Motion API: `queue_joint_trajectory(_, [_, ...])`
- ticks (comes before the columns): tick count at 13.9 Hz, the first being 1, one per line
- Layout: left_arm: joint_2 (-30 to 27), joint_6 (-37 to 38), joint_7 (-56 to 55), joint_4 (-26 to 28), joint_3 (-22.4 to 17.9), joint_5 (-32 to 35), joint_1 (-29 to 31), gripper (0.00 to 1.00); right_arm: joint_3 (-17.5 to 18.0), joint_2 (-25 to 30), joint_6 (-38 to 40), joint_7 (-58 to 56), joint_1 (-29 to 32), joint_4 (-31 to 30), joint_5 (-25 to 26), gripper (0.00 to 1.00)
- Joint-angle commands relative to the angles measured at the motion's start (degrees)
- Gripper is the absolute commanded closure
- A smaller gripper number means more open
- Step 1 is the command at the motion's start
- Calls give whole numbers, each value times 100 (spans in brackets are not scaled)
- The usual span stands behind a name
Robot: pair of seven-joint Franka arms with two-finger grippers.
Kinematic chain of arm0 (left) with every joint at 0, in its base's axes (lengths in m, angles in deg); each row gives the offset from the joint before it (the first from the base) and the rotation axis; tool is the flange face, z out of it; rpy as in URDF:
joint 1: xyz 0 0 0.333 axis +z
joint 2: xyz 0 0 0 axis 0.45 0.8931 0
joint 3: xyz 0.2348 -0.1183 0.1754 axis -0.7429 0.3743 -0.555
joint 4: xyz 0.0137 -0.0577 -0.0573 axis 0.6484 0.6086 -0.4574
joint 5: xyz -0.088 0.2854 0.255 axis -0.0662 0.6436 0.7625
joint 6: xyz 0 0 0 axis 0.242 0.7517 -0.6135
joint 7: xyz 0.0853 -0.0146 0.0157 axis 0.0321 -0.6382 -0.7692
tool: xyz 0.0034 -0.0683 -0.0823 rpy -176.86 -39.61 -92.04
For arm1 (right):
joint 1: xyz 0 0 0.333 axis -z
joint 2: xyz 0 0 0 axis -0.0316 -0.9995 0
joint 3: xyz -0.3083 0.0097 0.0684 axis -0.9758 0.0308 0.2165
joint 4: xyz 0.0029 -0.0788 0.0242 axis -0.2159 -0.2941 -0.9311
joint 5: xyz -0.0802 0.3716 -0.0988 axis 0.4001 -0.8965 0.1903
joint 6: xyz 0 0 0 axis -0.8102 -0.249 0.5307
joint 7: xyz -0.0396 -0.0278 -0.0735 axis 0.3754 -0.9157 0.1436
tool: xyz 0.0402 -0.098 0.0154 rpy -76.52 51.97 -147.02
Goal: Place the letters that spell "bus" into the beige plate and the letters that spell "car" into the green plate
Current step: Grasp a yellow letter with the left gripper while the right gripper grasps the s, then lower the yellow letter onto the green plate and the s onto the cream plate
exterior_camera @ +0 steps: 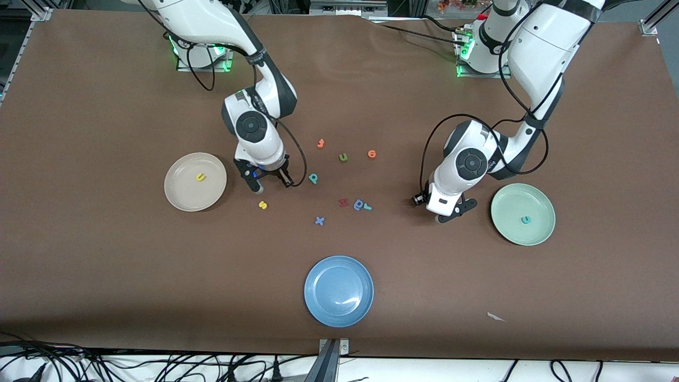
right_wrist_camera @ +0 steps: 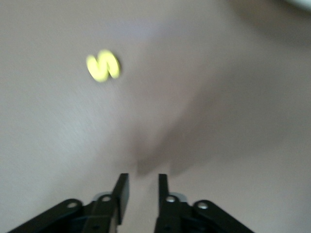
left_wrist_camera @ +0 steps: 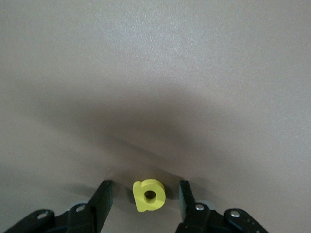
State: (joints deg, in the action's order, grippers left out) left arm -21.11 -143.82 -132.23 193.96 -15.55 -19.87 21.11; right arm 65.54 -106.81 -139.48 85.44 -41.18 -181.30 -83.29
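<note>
Right arm: bent down steeply, right gripper [exterior_camera: 270, 183] low over the table beside the beige plate [exterior_camera: 183, 196], which holds 1 yellow "u" [exterior_camera: 200, 177]. Fingers nearly together, pinching nothing; yellow "s" [right_wrist_camera: 103, 65] lies clear of them.

Left arm: folded low beside the green plate [exterior_camera: 536, 231], which holds 1 teal "c" [exterior_camera: 525, 219]. Left gripper [left_wrist_camera: 145, 199] fingers spread, straddling the yellow "a" [left_wrist_camera: 149, 195], not touching it.

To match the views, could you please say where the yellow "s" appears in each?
Front view: yellow "s" beside the beige plate, near the right gripper.
Right wrist view: yellow "s" ahead of that gripper.
Left wrist view: not in it.
Shared landmark: right gripper.
</note>
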Motion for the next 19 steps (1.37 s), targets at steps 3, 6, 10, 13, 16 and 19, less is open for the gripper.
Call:
queue_joint_trajectory(3, [85, -5, -219, -105, -67, 198, -131, 50, -333, -12, 120, -801, 78, 199, 58, 18])
queue_joint_trajectory(6, [85, -5, -202, -113, -67, 207, -131, 65, -342, -232, -195, -1082, 271, 270, 58, 18])
queue_joint_trajectory(10, [120, 56, -176, -183, -85, 418, -105, 78, -342, -618, -837, -1135, 307, 305, 59, 19])
queue_joint_trajectory(13, [112, 966, 121, -796, -85, 532, -17, 79, -333, -654, -891, -1136, 290, 305, 32, 24])
queue_joint_trajectory(16, [42, 2137, 1515, -1317, -85, 541, 377, 79, -333, -654, -882, -1171, 298, 305, 32, 59])
queue_joint_trajectory(19, [-134, 2568, 3422, -1291, -85, 541, 1044, 79, -333, -654, -874, -1328, 298, 322, 67, 81])
